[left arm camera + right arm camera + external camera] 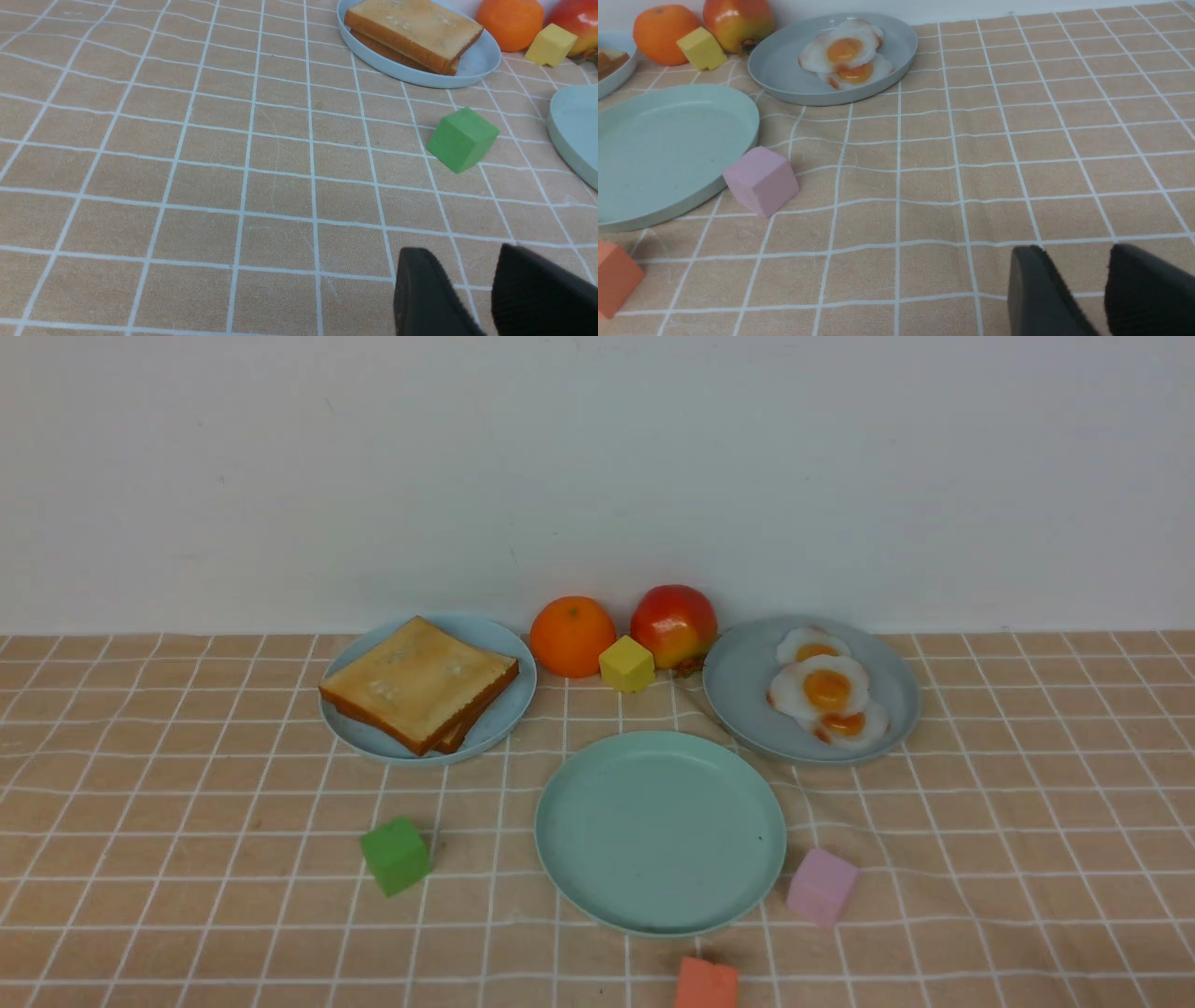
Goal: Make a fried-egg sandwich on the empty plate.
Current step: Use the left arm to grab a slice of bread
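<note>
the checked tablecloth (187,803) covers the whole work surface. the mint-green plate (660,831) lies at its centre, nearest the robot, with nothing on it. the sky-blue plate (373,744) lies behind it to the left and carries two toast slices (418,681), stacked, the lower one mostly covered. the grey-blue plate (742,681) lies behind it to the right and carries three fried eggs (826,691) overlapping in a row.

the left gripper (460,256) is over bare cloth, well apart from the toast slices, jaws released with nothing between them. the right gripper (1071,254) is over bare cloth, well apart from the fried eggs and the mint-green plate, jaws likewise released. only the black fingertips show, cut off at the frame edge.

an apple (674,623) and an orange (571,637) stand between the rear plates, a yellow cube (626,664) in front of them. a green cube (396,855) lies left of the mint-green plate. a pink cube (822,887) lies just beside its right rim; contact cannot be told. an orange-red cube (707,985) is cut off at the front view's lower edge.
</note>
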`<action>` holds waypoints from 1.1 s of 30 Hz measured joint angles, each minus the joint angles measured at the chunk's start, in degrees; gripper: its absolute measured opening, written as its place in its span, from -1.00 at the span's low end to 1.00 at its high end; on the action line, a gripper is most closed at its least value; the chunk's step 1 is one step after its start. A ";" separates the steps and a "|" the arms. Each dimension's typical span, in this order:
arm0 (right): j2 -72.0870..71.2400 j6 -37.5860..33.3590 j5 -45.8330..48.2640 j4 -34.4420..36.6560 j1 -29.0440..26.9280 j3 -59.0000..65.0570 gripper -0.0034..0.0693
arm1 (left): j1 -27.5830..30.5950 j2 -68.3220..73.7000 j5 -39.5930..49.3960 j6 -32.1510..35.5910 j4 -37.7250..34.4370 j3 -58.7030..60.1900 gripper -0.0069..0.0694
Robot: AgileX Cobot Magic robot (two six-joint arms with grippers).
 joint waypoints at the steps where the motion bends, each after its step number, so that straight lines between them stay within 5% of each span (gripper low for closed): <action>1: 0.00 0.00 0.00 0.00 0.00 0.00 -0.25 | 0.00 0.00 0.00 0.00 0.00 0.00 -0.20; 17: 0.00 0.00 0.00 0.01 0.00 0.00 -0.25 | 0.00 0.00 -3.67 -0.29 -0.89 0.00 -0.20; 27: 0.00 0.00 0.00 0.01 0.00 0.00 -0.25 | 0.00 0.00 -31.18 -12.71 -27.17 0.00 -0.20; 33: 0.00 0.00 0.00 0.01 0.00 0.00 -0.25 | 0.00 0.00 -35.93 -10.40 -28.53 0.00 -0.20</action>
